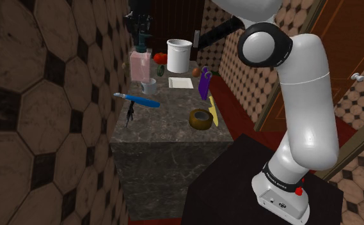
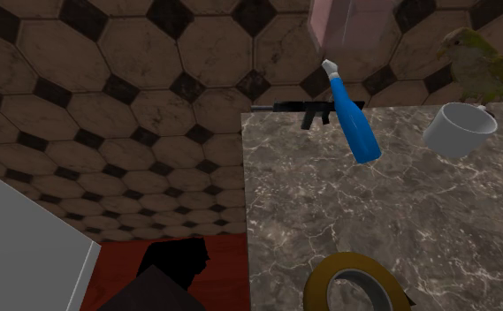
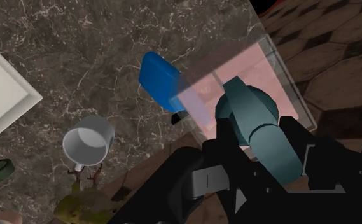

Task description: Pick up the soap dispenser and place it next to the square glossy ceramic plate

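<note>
The gripper (image 3: 262, 137) has its jaws closed around the teal pump of the pink soap dispenser (image 3: 236, 86), which seems lifted above the marble counter (image 1: 167, 118), near the wall. The carrying step is in hand, I think. Next it must go to the white square plate (image 3: 1, 89), passing the grey cup (image 3: 87, 140).

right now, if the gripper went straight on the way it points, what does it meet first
The blue bottle, perhaps, beneath the soap dispenser, whose teal pump is already held in the gripper; depth is unclear.
</note>
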Controlling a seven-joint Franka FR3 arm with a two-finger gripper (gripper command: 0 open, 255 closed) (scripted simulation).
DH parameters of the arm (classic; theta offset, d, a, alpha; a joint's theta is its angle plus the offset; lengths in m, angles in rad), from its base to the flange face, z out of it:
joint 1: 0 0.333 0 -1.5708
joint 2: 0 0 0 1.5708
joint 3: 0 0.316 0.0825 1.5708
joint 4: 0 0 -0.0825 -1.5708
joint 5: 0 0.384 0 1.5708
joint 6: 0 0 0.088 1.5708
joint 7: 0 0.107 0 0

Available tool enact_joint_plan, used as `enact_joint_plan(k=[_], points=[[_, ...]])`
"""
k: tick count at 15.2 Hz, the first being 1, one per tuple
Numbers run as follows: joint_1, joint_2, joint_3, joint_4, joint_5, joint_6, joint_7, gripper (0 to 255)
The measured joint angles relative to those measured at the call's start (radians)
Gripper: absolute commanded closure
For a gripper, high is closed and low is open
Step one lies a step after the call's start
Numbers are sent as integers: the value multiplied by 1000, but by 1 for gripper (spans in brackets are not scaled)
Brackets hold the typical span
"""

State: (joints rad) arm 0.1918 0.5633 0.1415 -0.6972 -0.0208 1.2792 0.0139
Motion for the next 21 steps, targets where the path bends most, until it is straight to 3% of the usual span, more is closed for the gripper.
enact_joint_plan(k=[2,6,12,21], points=[[-5,8,-1,22,0,-16,-7,255],[-81,-133,-10,-268,23,129,-73,255],[-171,-196,-39,-474,43,268,-186,255],[-288,-187,-89,-623,61,417,-355,255]])
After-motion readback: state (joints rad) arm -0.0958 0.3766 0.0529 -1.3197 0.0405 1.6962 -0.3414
